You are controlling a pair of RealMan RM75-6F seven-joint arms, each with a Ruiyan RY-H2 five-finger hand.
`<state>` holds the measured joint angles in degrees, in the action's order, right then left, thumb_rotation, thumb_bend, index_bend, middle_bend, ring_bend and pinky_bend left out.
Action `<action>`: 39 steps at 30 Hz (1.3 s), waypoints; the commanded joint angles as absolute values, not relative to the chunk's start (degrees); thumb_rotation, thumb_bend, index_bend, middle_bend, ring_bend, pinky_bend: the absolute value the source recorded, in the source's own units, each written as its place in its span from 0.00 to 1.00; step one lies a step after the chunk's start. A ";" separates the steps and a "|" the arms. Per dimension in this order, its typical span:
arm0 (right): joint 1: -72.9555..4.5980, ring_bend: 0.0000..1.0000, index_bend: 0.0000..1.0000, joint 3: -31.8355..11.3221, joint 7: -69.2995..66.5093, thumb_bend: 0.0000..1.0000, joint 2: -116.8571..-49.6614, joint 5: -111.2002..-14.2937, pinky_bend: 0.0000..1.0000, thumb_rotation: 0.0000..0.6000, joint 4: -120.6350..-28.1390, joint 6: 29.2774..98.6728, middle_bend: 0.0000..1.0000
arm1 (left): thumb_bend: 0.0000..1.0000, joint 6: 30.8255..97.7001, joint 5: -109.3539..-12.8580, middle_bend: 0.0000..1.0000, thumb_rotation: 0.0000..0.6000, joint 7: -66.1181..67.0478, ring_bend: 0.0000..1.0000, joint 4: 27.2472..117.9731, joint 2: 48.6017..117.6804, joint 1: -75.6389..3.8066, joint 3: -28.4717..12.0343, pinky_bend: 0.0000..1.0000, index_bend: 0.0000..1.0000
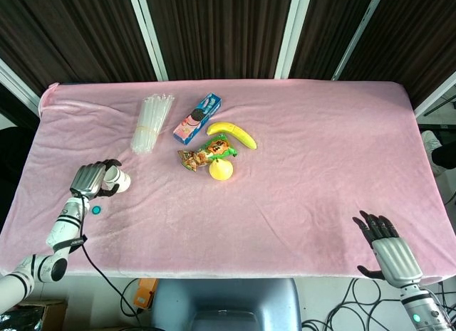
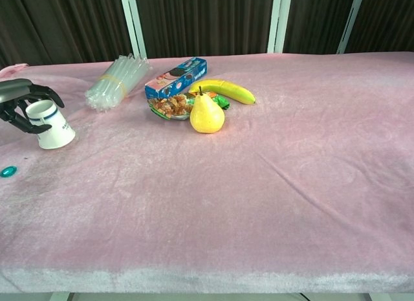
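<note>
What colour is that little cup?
The cup is white with a dark blue band, clearest in the chest view.

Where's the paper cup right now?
The paper cup sits at the table's left side in both views, tilted, with the left robot hand curled around its base, just below the bundle of clear tubes.

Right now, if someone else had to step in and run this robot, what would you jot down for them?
Left hand: fingers curled around the white paper cup, which is tilted, mouth down on the pink cloth at the table's left end.
Right hand: open, holding nothing, at the near right edge.
A small teal bit lies near the cup. The pear, banana, snack packet, cookie box and straw bundle sit untouched mid-table.
Done: cup grasped. Left: lifting it; it is not yet off the cloth.
</note>
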<state>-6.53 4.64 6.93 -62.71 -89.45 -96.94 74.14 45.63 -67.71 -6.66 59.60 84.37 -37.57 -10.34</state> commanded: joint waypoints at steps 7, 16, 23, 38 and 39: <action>-6.94 0.00 0.00 4.75 7.71 0.25 -63.10 -89.19 0.00 1.00 -96.98 73.09 0.00 | 0.42 49.59 -70.65 0.36 1.00 -8.42 0.32 77.91 70.90 -31.47 -7.00 0.39 0.30; -6.98 0.00 0.00 4.93 9.33 0.25 -63.69 -89.43 0.00 1.00 -97.31 72.99 0.00 | 0.42 55.08 -74.49 0.35 1.00 -11.60 0.30 77.03 70.31 -26.27 -3.48 0.36 0.29; -7.10 0.00 0.00 5.01 10.23 0.25 -64.00 -89.25 0.00 1.00 -97.53 72.60 0.00 | 0.41 54.92 -75.73 0.34 1.00 -15.92 0.30 71.40 73.41 -25.37 -2.73 0.34 0.28; -7.26 0.00 0.00 4.94 10.57 0.25 -63.85 -88.55 0.00 1.00 -97.73 72.19 0.00 | 0.38 54.14 -78.59 0.05 1.00 -21.97 0.03 64.79 76.88 -25.86 -2.44 0.19 0.00; -7.27 0.00 0.00 4.95 10.57 0.25 -63.85 -88.56 0.00 1.00 -97.72 72.17 0.00 | 0.38 54.74 -79.12 0.02 1.00 -22.05 0.01 64.47 76.93 -25.74 -2.32 0.17 0.00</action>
<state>-7.27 4.95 10.57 -63.85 -88.56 -97.72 72.17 53.93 -78.34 -21.67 65.08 76.70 -25.90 -2.48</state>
